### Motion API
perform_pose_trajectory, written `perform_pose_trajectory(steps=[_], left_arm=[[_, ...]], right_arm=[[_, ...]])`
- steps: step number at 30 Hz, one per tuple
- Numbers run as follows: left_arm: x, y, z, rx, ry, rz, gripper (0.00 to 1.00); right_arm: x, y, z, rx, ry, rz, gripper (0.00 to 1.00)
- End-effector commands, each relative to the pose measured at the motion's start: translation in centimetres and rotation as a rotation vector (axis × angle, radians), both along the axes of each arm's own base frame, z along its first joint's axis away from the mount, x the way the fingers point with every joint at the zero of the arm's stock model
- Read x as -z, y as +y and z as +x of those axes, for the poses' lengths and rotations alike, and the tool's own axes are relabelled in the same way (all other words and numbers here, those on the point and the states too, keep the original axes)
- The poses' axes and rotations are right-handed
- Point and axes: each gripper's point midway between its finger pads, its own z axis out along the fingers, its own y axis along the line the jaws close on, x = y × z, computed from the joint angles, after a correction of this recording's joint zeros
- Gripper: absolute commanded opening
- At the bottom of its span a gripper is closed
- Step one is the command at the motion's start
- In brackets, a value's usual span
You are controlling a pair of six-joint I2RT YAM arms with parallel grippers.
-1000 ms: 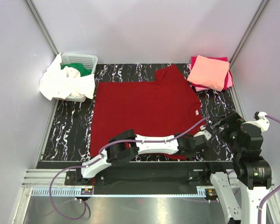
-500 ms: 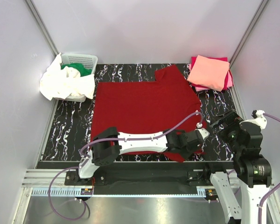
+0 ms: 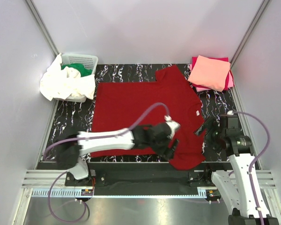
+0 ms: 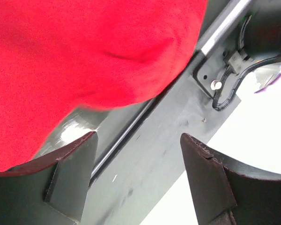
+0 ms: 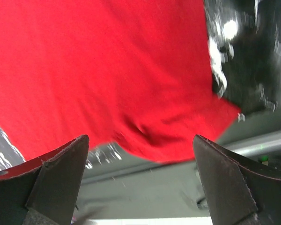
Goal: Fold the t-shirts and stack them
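Top external: the dark red t-shirt (image 3: pixel 140 110), spread across the tabletop (image 3: pixel 70 126), has just been released at its near-right corner by the left gripper (image 3: pixel 171 150). Its fingers and those of the right gripper (image 3: pixel 202 128) are parted, so folding may be begun.

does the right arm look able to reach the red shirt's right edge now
Probably yes. The right gripper is open and hovers close by the right edge of the dark red shirt, with nothing between them; the left gripper is over the near hem, off to one side.
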Motion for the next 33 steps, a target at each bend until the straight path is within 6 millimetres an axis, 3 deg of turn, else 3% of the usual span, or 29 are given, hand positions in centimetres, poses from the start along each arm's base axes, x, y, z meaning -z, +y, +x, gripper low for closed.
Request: perform_pose_trajectory(steps=[1, 2, 3, 4, 5, 7, 8, 11, 15, 17, 18, 19, 21, 24, 29, 31, 32, 33], left_arm=[[-6.9, 3.9, 4.1, -0.201, -0.064, -0.164, 0.77], [-6.2, 6.4, 5.4, -0.268, -0.049, -0.137, 0.76], [-8.1, 8.4, 6.5, -0.332, -0.095, -0.172, 0.76], [-7.6, 10.6, 7.9, -0.402, -0.101, -0.153, 0.76], [-9.0, 12.5, 8.1, -0.443, -0.121, -0.186, 0.76], [-8.7, 15.3, 9.3, -0.519, -0.134, -0.185, 0.76], [-9.7, 16.7, 9.3, -0.545, -0.158, -0.206, 0.76], [-9.7, 19.4, 9.8, -0.609, -0.188, -0.188, 0.76], [-8.9, 20.6, 10.2, -0.642, -0.181, -0.172, 0.76], [-8.3, 20.6, 10.3, -0.646, -0.173, -0.166, 0.75], [-8.1, 20.5, 10.3, -0.648, -0.17, -0.164, 0.75], [-8.0, 20.5, 10.4, -0.649, -0.169, -0.166, 0.75], [-7.7, 20.3, 10.4, -0.646, -0.161, -0.165, 0.75], [-7.5, 20.4, 10.3, -0.645, -0.154, -0.16, 0.75], [-7.2, 20.4, 10.0, -0.642, -0.152, -0.179, 0.75], [-6.9, 20.2, 9.9, -0.633, -0.143, -0.185, 0.75], [-6.7, 20.2, 9.9, -0.631, -0.14, -0.186, 0.75], [-6.6, 20.1, 9.9, -0.63, -0.137, -0.183, 0.75]], right_arm=[[1.4, 2.0, -2.4, -0.046, 0.061, 0.11, 1.0], [1.8, 2.0, -2.8, -0.039, 0.073, 0.115, 0.97], [2.1, 2.0, -3.2, -0.027, 0.081, 0.119, 0.95], [2.1, 2.4, -3.4, -0.046, 0.074, 0.137, 0.92], [2.8, 2.7, -3.8, -0.043, 0.096, 0.159, 0.83], [3.7, 3.2, -4.1, -0.043, 0.125, 0.188, 0.72], [4.6, 3.1, -4.4, -0.046, 0.151, 0.181, 0.69], [6.8, 3.3, -4.7, -0.059, 0.21, 0.188, 0.71], [8.0, 3.7, -3.8, -0.109, 0.271, 0.151, 0.79], [7.3, 4.9, -3.6, -0.179, 0.287, 0.107, 0.81], [7.8, 4.3, -3.0, -0.159, 0.309, 0.014, 0.83], [6.8, 4.7, -2.6, -0.18, 0.292, -0.035, 0.86], [6.4, 6.0, -2.9, -0.229, 0.29, -0.107, 0.89], [7.2, 5.8, -3.8, -0.223, 0.337, -0.223, 0.96], [6.8, 5.9, -4.9, -0.138, 0.273, -0.23, 0.89], [8.2, 7.1, -5.7, -0.173, 0.322, -0.24, 0.91], [10.0, 8.8, -6.5, -0.234, 0.383, -0.225, 0.95], [10.4, 9.7, -6.3, -0.24, 0.389, -0.203, 0.95]])
